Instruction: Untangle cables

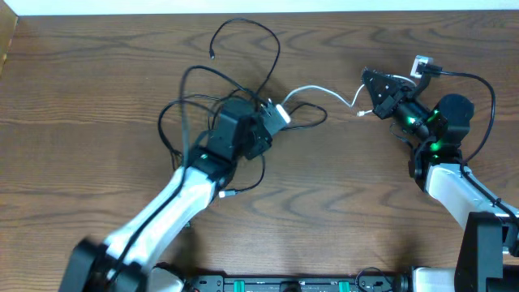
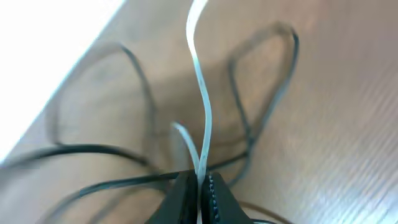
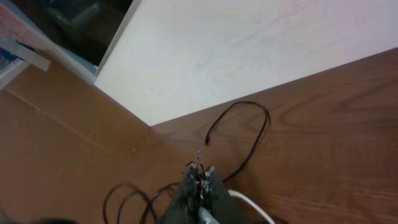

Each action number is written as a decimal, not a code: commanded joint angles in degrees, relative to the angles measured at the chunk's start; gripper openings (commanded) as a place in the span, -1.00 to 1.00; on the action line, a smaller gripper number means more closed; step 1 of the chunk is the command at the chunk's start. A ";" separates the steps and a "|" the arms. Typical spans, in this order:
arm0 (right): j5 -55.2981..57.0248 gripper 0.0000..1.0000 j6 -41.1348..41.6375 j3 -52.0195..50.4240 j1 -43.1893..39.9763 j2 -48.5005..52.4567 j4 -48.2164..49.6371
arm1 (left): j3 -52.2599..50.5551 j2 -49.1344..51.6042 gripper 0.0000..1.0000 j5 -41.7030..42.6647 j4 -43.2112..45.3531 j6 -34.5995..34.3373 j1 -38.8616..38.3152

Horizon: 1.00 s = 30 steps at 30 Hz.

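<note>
Pinching white cable (image 2: 202, 106) in clamped left gripper (image 2: 200, 183) to pull it from black cables (image 2: 87, 149); right gripper (image 3: 200, 174) closed, hold unclear.

Lighting and picture quality: bright, even, sharpness varying by view.
Overhead view reading sharp except for the motion-blurred left arm, light falling evenly on the tabletop (image 1: 97, 81), cables (image 1: 312, 88) casting faint soft shadows. Left wrist view blurring heavily, cables smearing, upper-left corner blowing out white. Right wrist view glaring on the white panel (image 3: 249, 43), lower foreground going soft.
</note>
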 commanded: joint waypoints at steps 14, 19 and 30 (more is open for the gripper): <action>0.00 0.99 -0.83 0.68 0.96 -0.50 -0.35 | -0.04 -22.16 -0.85 -0.52 1.53 -6.58 -0.07; 0.02 0.98 -0.83 0.68 2.16 -0.50 1.11 | -0.04 -25.92 -0.85 -0.50 4.57 -9.92 -0.07; 0.00 0.99 -0.83 0.68 4.98 -0.50 5.29 | -0.04 -30.38 -0.85 -0.48 5.01 -9.92 -0.07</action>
